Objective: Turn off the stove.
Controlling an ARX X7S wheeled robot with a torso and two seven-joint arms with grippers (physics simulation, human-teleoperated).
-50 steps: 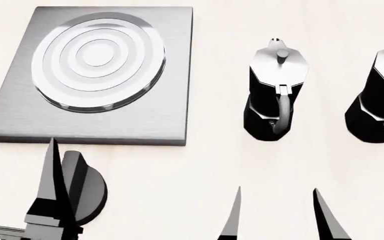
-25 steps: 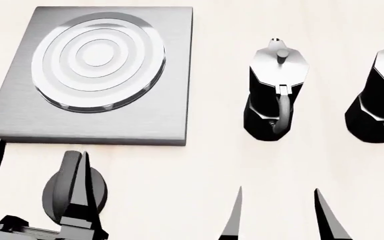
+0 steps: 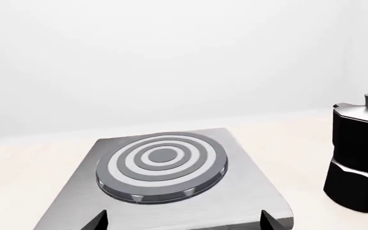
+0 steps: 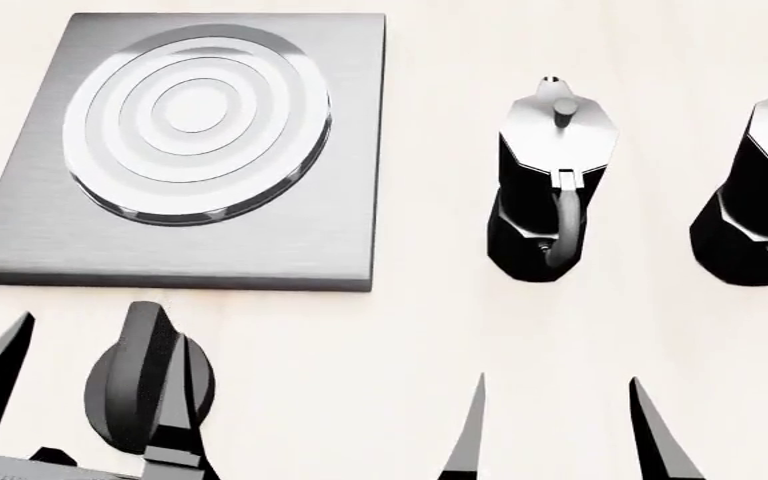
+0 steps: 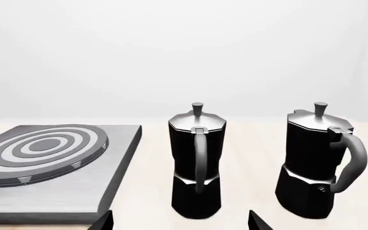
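Bare tabletop [image 4: 398, 330] separates stove [image 4: 191, 150] from moka pots [image 4: 551, 190]; left gripper [image 4: 91, 400] spread around knob [image 4: 137, 380], right gripper [image 4: 558, 430] spread.

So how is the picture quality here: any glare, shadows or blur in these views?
Head view: sharp, with bright glare on the stove burner rings and the table nearly washed out, almost no shadows. Left wrist view: also sharp, flat even light, pale empty background. Right wrist view: crisp, soft highlights on the two pots.

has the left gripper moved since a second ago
Yes. The left gripper has stayed open and pulled back from the stove front edge; its fingers now straddle the knob.
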